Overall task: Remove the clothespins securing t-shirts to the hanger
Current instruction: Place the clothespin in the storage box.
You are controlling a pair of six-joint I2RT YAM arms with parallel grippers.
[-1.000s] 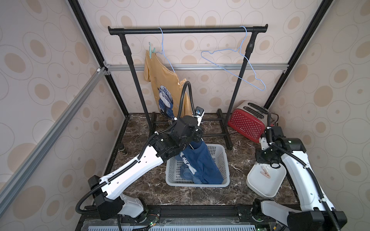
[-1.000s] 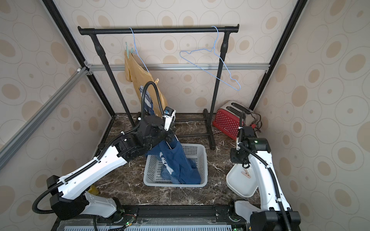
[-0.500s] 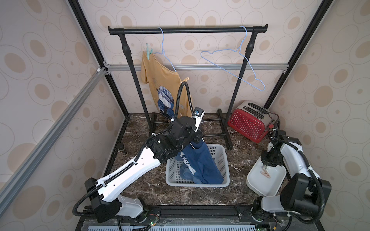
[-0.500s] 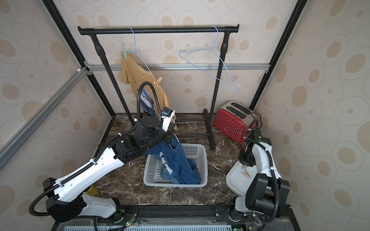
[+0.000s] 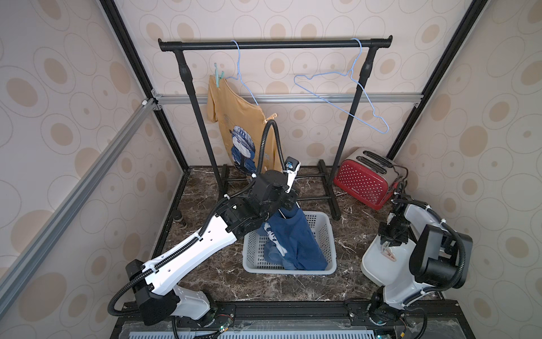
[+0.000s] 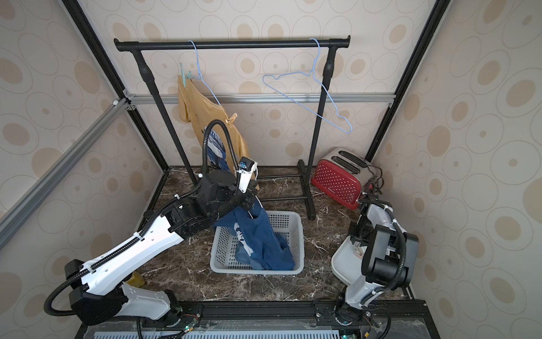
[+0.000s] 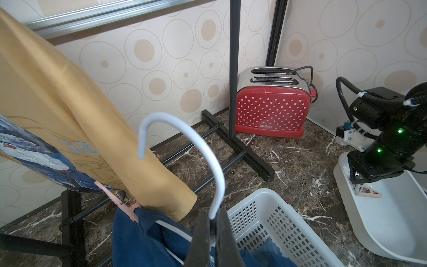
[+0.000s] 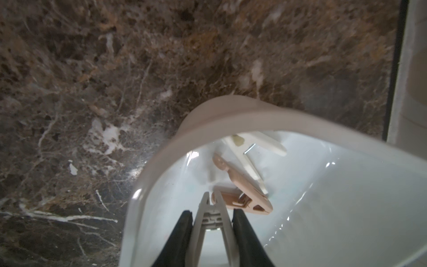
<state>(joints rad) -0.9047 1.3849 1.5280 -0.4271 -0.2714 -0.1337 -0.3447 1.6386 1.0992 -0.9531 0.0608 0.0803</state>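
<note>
A mustard-yellow t-shirt [image 5: 234, 117] hangs from a blue hanger [image 5: 243, 82] on the rack, pinned by a teal clothespin [image 5: 217, 77] and a tan clothespin [image 5: 269, 117]. My left gripper [image 7: 213, 228] is shut on the neck of a second hanger [image 7: 203, 148]. This hanger carries a blue t-shirt [image 5: 293, 240] that drapes into the basket [image 5: 328, 232]. A pinkish clothespin [image 7: 120, 203] grips the blue shirt's shoulder. My right gripper [image 8: 211, 215] is low inside the white bin [image 8: 161, 157], with a whitish clothespin [image 8: 211, 222] between its fingers. A pinkish-tan pin [image 8: 242, 185] and a white pin [image 8: 251, 150] lie in the bin.
An empty blue hanger [image 5: 346, 97] hangs at the right end of the black rack [image 5: 272, 44]. A red polka-dot toaster [image 5: 363, 179] stands in the back right corner. The rack's feet [image 5: 328, 193] cross the marble floor behind the basket. More blue cloth lies in the basket.
The right arm has folded back and its gripper has come down into the white bin, jaws a little wider around the pin. The left arm holds nearly still.
</note>
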